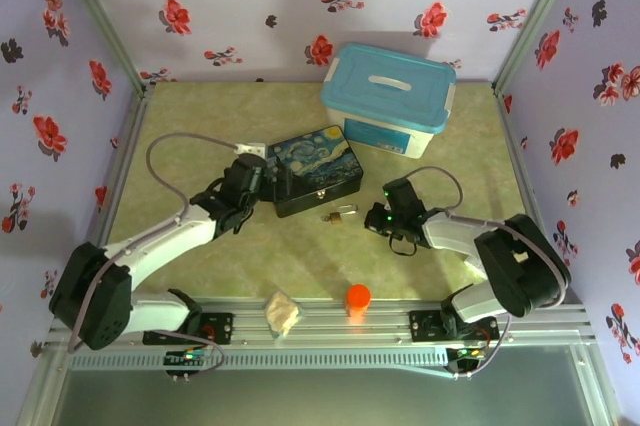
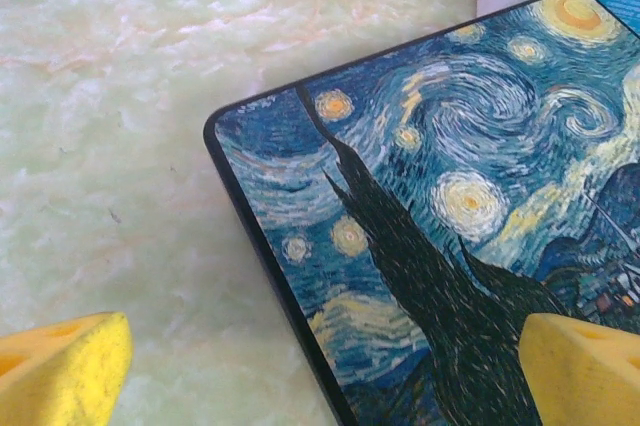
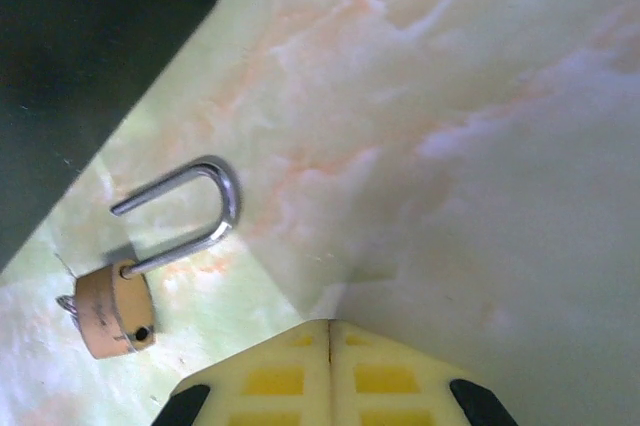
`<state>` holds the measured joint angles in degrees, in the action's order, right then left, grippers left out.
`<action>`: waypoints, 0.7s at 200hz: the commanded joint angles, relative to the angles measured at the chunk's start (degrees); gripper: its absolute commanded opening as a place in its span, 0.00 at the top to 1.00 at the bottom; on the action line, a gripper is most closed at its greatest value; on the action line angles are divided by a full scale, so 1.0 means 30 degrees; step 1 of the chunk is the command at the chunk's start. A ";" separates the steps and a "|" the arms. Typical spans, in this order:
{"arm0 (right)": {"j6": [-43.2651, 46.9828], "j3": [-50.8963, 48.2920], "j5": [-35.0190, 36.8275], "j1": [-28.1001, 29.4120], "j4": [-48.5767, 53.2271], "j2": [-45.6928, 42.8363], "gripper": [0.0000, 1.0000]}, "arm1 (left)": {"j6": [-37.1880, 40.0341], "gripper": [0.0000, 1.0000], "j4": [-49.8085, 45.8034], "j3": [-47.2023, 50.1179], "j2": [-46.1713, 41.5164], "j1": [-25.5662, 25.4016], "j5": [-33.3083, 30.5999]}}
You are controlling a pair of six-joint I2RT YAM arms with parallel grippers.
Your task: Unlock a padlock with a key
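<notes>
I am holding my left gripper [image 1: 266, 179] over the left edge of the Starry Night painted box [image 1: 312, 168], its yellow fingers [image 2: 62, 366] standing wide apart with nothing between them. In the left wrist view one finger is hanging over the marbled green table [image 2: 120, 126] and the other over the box lid [image 2: 450, 196].

My right gripper [image 1: 376, 218] is pointing at the padlock [image 1: 340, 215] with its pale yellow fingers [image 3: 280, 381] pressed flat together, gripping nothing.

The brass padlock [image 3: 115, 306] is lying on its side on the table, just in front of the box and near my right fingertips, touching neither. Its silver shackle [image 3: 195, 208] is showing one leg seated in the body and the other end free in the air. A bit of grey metal [image 3: 68, 304] is poking out at the body's far end; I cannot tell whether it is the key.

An orange cylinder [image 1: 358, 298] is standing near the front rail, and a blue-lidded tub [image 1: 388, 96] is sitting behind the box.
</notes>
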<state>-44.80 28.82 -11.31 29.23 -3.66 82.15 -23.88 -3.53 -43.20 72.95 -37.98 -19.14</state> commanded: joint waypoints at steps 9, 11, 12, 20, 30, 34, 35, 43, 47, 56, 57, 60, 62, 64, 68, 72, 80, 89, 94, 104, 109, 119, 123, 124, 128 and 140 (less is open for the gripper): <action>0.1107 0.0216 0.0691 0.0902 0.3695 -0.0929 0.75 | -0.0841 0.05 -0.0082 0.1299 -0.1204 -0.0182 0.1322; 0.1149 0.0445 0.1082 0.1186 0.3963 -0.0972 0.70 | -0.0913 0.05 -0.0083 0.1369 -0.1275 -0.0197 0.1364; 0.1170 0.0546 0.1254 0.1331 0.4115 -0.1009 0.68 | -0.0930 0.05 -0.0083 0.1410 -0.1296 -0.0200 0.1396; 0.1244 0.1561 0.2895 0.2510 0.5483 -0.1018 0.56 | -0.1172 0.05 -0.0173 0.1639 -0.1615 -0.0217 0.1637; 0.1038 0.2571 0.4160 0.3476 0.6543 -0.0740 0.48 | -0.1485 0.05 -0.0411 0.1825 -0.1927 -0.0217 0.2145; 0.0783 0.2802 0.4302 0.3659 0.6649 -0.0552 0.45 | -0.1654 0.06 -0.0483 0.1927 -0.2019 -0.0231 0.2408; 0.0724 0.2868 0.4314 0.3696 0.6659 -0.0491 0.44 | -0.1696 0.06 -0.0488 0.1952 -0.2034 -0.0231 0.2504; 0.0082 0.3146 0.4228 0.3851 0.6400 -0.0090 0.40 | -0.2042 0.06 -0.0574 0.2152 -0.2172 -0.0308 0.3062; -0.0148 0.3280 0.4162 0.3926 0.6210 0.0098 0.39 | -0.2259 0.06 -0.0591 0.2278 -0.2256 -0.0409 0.3240; -0.0569 0.3517 0.4212 0.4135 0.5837 0.0583 0.39 | -0.2581 0.07 -0.0640 0.2630 -0.2357 -0.0671 0.3302; -0.0626 0.3547 0.4240 0.4168 0.5784 0.0648 0.39 | -0.2599 0.07 -0.0640 0.2685 -0.2380 -0.0715 0.3302; -0.0742 0.3618 0.4327 0.4197 0.5676 0.0811 0.38 | -0.2702 0.07 -0.0610 0.2792 -0.2377 -0.0812 0.3302; -0.0815 0.3646 0.4415 0.4280 0.5572 0.0913 0.38 | -0.2741 0.07 -0.0589 0.2877 -0.2396 -0.0860 0.3302; -0.0877 0.3697 0.4495 0.4345 0.5465 0.1004 0.38 | -0.2794 0.08 -0.0568 0.2965 -0.2422 -0.0909 0.3295; -0.0979 0.3796 0.4618 0.4437 0.5247 0.1190 0.37 | -0.2926 0.08 -0.0513 0.3155 -0.2445 -0.1016 0.3214; -0.1128 0.3880 0.4688 0.4519 0.4999 0.1394 0.35 | -0.3052 0.08 -0.0469 0.3344 -0.2432 -0.1092 0.3090; -0.1353 0.4069 0.4847 0.4707 0.4583 0.1773 0.33 | -0.3292 0.08 -0.0366 0.3698 -0.2383 -0.1221 0.2822; -0.1526 0.4391 0.4962 0.4926 0.4279 0.2218 0.33 | -0.3577 0.08 -0.0175 0.4065 -0.2223 -0.1318 0.2681; -0.1561 0.4605 0.5083 0.5097 0.4168 0.2469 0.33 | -0.3731 0.08 -0.0044 0.4232 -0.2157 -0.1366 0.2618; -0.1617 0.5156 0.5458 0.5485 0.4192 0.2930 0.33 | -0.4050 0.08 0.0392 0.4619 -0.1976 -0.1509 0.2538; -0.1676 0.5413 0.5678 0.5649 0.4208 0.3128 0.33 | -0.4156 0.08 0.0549 0.4799 -0.1936 -0.1571 0.2459; -0.1912 0.5761 0.5846 0.5866 0.4104 0.3467 0.33 | -0.4279 0.08 0.0740 0.5059 -0.1825 -0.1692 0.2291; -0.2018 0.5778 0.5857 0.5940 0.3951 0.3494 0.33 | -0.4297 0.08 0.0750 0.5111 -0.1833 -0.1718 0.2205; -0.2054 0.5776 0.5854 0.5949 0.3919 0.3480 0.33 | -0.4321 0.08 0.0744 0.5142 -0.1839 -0.1737 0.2197; -0.2205 0.5747 0.5900 0.6026 0.3702 0.3480 0.33 | -0.4344 0.08 0.0745 0.5228 -0.1867 -0.1754 0.2098; -0.2591 0.5618 0.6133 0.6073 0.3279 0.3422 0.33 | -0.4375 0.08 0.0755 0.5433 -0.1980 -0.1785 0.1951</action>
<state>-49.17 44.51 6.09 46.17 12.51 90.48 -34.79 -3.36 -28.29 67.16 -42.78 -11.53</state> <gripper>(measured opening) 0.673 0.921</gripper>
